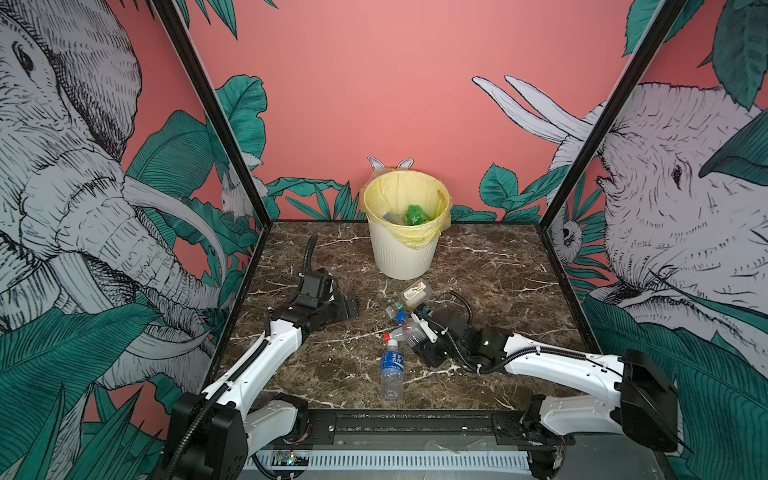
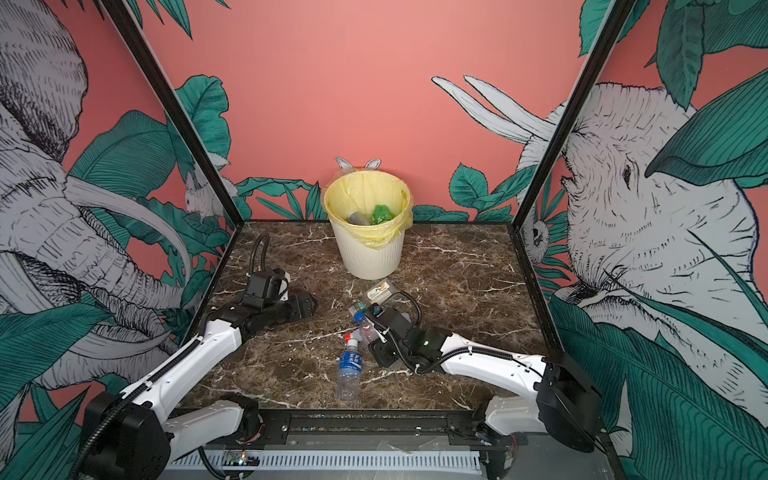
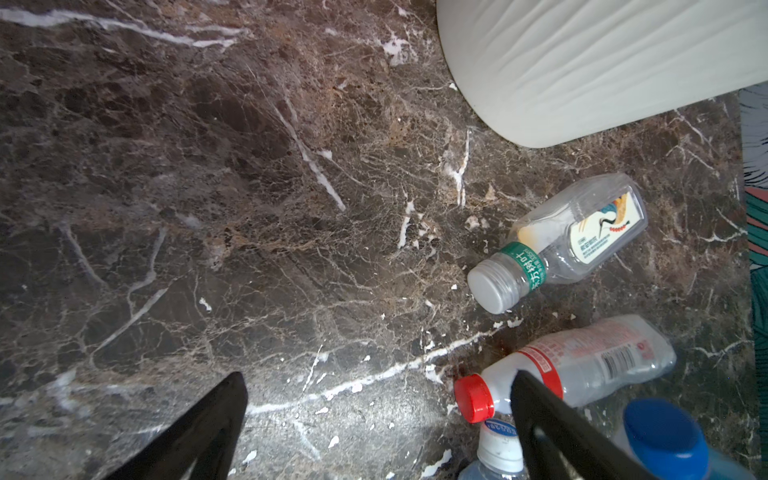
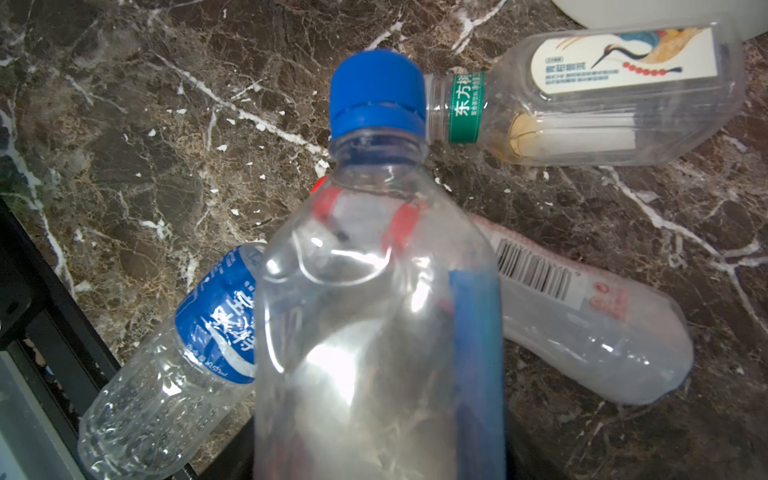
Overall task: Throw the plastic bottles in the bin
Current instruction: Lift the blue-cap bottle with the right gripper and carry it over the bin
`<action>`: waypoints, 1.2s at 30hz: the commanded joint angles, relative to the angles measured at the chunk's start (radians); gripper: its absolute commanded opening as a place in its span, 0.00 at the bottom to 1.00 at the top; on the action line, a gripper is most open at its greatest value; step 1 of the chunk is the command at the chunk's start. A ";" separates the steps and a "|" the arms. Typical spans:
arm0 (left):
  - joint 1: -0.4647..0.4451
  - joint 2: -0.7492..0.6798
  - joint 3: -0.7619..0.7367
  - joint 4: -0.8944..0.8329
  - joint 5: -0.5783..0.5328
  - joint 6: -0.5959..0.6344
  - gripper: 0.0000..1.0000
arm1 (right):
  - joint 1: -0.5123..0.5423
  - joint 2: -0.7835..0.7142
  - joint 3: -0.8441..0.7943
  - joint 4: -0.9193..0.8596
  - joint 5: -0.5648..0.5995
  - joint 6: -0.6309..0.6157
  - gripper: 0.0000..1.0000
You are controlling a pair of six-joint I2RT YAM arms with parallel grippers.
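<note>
While the right claw (image 1: pixel 418 343) grips a bottle: the step in hand looks like a pickup at its start, with the carry to the bin not yet made.
Right claw: narrowed onto the body of the clear blue-capped bottle (image 4: pixel 374 311). The bottle fills the right wrist view and hides the jaws behind it.
Held bottle: near the middle of the bench (image 1: pixel 498 291), cap pointing toward the far edge. Whether it touches the bottles under it cannot be told.
Left claw (image 3: pixel 378 376): spread wide and holding nothing, low over bare bench toward the left edge.
Left on the bench: three bottles on their sides near the middle. They are the crane-label bottle (image 1: pixel 415 295), the red-capped bottle (image 3: pixel 582 365) and the blue-label bottle (image 1: pixel 391 368), which lies nearest the front edge.
Bin (image 1: pixel 403 257): upright at the middle of the far edge, yellow liner folded over its rim. A green bottle (image 1: pixel 415 214) and other pieces are already inside.
Next move: probably a lift clear of the cluster, then a reach to the far edge. The claw should be above the rim before it lets go, and the thin plastic may twist in the grip.
</note>
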 commanded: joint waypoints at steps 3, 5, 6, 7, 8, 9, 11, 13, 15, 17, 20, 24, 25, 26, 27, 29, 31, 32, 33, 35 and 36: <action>0.005 -0.027 -0.017 0.011 -0.001 -0.020 0.99 | 0.003 -0.011 0.077 0.002 0.034 0.041 0.65; 0.006 -0.028 -0.019 0.011 -0.003 -0.020 0.99 | -0.003 -0.011 0.091 0.009 0.038 0.051 0.65; 0.006 -0.028 -0.021 0.013 -0.004 -0.020 0.99 | -0.008 -0.011 0.096 0.017 0.037 0.059 0.65; 0.006 -0.028 -0.022 0.015 -0.002 -0.020 0.99 | -0.015 -0.013 0.099 0.024 0.032 0.068 0.65; 0.006 -0.027 -0.022 0.018 -0.002 -0.020 0.99 | -0.022 -0.014 0.101 0.032 0.028 0.076 0.65; 0.007 -0.024 -0.022 0.020 0.000 -0.020 0.99 | -0.033 -0.017 0.101 0.040 0.020 0.085 0.65; 0.006 -0.018 -0.019 0.021 0.005 -0.022 0.99 | -0.057 -0.025 0.099 0.059 0.004 0.102 0.65; 0.007 -0.015 -0.015 0.021 0.008 -0.021 0.99 | -0.090 -0.036 0.092 0.087 -0.019 0.132 0.65; 0.006 -0.016 -0.013 0.020 0.008 -0.020 0.99 | -0.122 -0.048 0.080 0.119 -0.042 0.158 0.64; 0.006 -0.017 -0.015 0.020 0.006 -0.020 0.99 | -0.149 -0.059 0.070 0.144 -0.045 0.179 0.64; 0.006 -0.019 -0.016 0.020 0.004 -0.022 0.99 | -0.185 -0.071 0.066 0.173 -0.048 0.211 0.64; 0.006 -0.018 -0.016 0.020 0.008 -0.024 0.99 | -0.218 -0.079 0.062 0.213 -0.054 0.246 0.64; 0.006 -0.019 -0.016 0.021 0.008 -0.024 0.99 | -0.225 -0.078 0.059 0.222 -0.058 0.255 0.64; 0.007 -0.021 -0.015 0.018 0.008 -0.023 0.99 | -0.230 -0.078 0.058 0.227 -0.061 0.261 0.64; 0.006 -0.019 -0.015 0.017 0.008 -0.021 0.99 | -0.235 -0.079 0.058 0.232 -0.062 0.267 0.64; 0.007 -0.019 -0.012 0.015 0.007 -0.019 0.99 | -0.246 -0.083 0.052 0.240 -0.062 0.282 0.64; 0.007 -0.020 -0.011 0.015 0.008 -0.017 0.99 | -0.256 -0.089 0.042 0.257 -0.066 0.294 0.64; 0.007 -0.020 -0.010 0.016 0.008 -0.017 0.99 | -0.262 -0.092 0.038 0.268 -0.077 0.297 0.64; 0.007 -0.019 -0.009 0.015 0.007 -0.017 0.99 | -0.267 -0.093 0.035 0.281 -0.101 0.294 0.64; 0.006 -0.017 -0.007 0.015 0.009 -0.016 0.99 | -0.277 -0.096 0.041 0.283 -0.127 0.293 0.64; 0.007 -0.015 -0.007 0.014 0.008 -0.016 0.99 | -0.280 -0.098 0.046 0.279 -0.129 0.293 0.64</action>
